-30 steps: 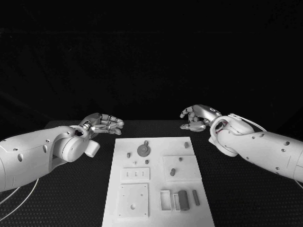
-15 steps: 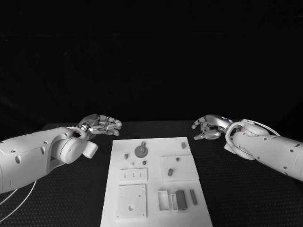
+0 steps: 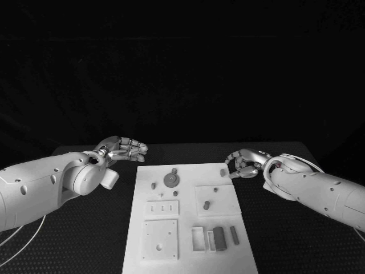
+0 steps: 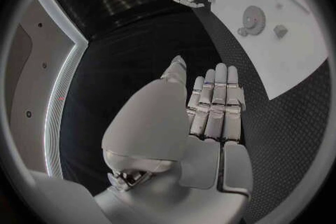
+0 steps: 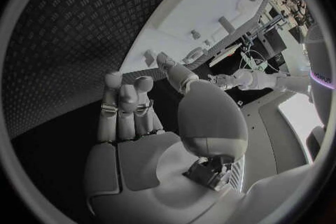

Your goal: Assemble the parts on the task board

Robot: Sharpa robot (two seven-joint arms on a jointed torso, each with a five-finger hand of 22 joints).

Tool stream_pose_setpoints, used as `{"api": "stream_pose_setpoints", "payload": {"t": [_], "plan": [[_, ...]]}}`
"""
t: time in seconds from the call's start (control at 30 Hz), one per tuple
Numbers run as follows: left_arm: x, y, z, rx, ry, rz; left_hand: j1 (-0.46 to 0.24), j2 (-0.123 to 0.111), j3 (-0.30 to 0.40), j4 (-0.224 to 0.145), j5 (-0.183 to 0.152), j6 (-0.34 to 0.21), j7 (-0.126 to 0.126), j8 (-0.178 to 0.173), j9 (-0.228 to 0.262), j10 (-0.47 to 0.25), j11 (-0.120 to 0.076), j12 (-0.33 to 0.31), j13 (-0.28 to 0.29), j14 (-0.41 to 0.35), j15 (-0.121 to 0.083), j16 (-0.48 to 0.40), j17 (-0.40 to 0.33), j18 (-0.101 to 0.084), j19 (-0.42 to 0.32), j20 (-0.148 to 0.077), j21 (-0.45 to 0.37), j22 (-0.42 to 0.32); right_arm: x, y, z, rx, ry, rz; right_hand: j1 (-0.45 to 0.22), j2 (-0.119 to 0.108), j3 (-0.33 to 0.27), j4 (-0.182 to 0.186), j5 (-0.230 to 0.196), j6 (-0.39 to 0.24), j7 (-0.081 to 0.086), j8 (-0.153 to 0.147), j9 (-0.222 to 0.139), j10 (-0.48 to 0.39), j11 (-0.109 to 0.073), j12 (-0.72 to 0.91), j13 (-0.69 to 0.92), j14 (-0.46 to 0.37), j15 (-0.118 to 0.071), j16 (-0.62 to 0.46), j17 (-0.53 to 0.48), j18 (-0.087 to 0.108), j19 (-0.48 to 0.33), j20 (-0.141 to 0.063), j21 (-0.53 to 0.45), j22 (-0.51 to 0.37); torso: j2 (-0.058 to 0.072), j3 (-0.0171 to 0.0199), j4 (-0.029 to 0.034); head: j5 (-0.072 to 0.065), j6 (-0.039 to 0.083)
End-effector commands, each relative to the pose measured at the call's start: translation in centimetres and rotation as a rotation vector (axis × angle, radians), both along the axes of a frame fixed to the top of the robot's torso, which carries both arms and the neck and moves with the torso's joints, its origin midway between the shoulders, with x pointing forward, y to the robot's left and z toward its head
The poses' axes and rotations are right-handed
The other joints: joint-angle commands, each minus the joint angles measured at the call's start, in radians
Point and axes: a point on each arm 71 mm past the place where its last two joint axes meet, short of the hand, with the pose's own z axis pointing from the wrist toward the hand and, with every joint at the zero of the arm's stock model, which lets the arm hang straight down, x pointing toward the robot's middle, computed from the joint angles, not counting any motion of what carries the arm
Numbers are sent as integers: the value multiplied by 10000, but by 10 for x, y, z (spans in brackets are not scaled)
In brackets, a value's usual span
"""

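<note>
**Task board lying mid-surface, both hands empty beside its far corners**

Task board (image 3: 191, 214), a long white plate, is lying in the middle of the black surface (image 3: 297, 240) with small grey parts on it.

Starting from the right hand (image 3: 244, 162): it is hovering just off the board's far right corner, its fingers curling loosely inward but apart, and it is holding nothing. In the right wrist view the same hand (image 5: 133, 123) is showing an open palm with its fingers curled inward over the dark patterned surface, nothing between them. Whether a fingertip is touching the board's edge cannot be told.

The left hand (image 3: 123, 149) is hanging beyond the board's far left corner, near it but apart from it, fingers bent and empty. In the left wrist view this hand (image 4: 210, 117) is showing straight fingers lying close together, with no object in the palm.

Moving outward onto the board: a round gear (image 3: 173, 181) is sitting near the far end, with a small peg (image 3: 152, 186) just beside it toward the left hand. Another small piece (image 3: 223, 172) is standing near the far right edge, close to the right hand. Toward the near end, a dark rectangular block (image 3: 219, 239) is lying among pale slots, and a thinner bar (image 3: 234, 235) is lying just beside it.
</note>
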Motion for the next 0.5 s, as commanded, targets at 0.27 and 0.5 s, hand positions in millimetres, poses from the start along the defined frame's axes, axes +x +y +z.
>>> {"api": "stream_pose_setpoints", "payload": {"t": [0.27,0.5], "plan": [[-2,-7,1,-155,-56,-355,33,93,-59,-5,-59,69,87,38,15,8,1,-18,12,38,22,-38,14,-90,35,-37,-57,7,2,9,-6,-148,-142,199,58,65,-85,7,0,-62,4,9,38,8,-52,99,-19,-3,-19,109,34,31,9,13,40,188,68,69,43,3,-37],[-4,-9,2,-164,-40,-382,23,89,-69,0,-59,68,93,34,15,2,5,-24,13,40,23,-43,18,-91,36,-36,-59,9,-1,13,-15,-264,9,320,44,142,-117,2,-1,31,12,108,88,23,-44,153,-29,13,-12,151,50,31,26,-1,70,192,139,107,76,19,-65]]}}
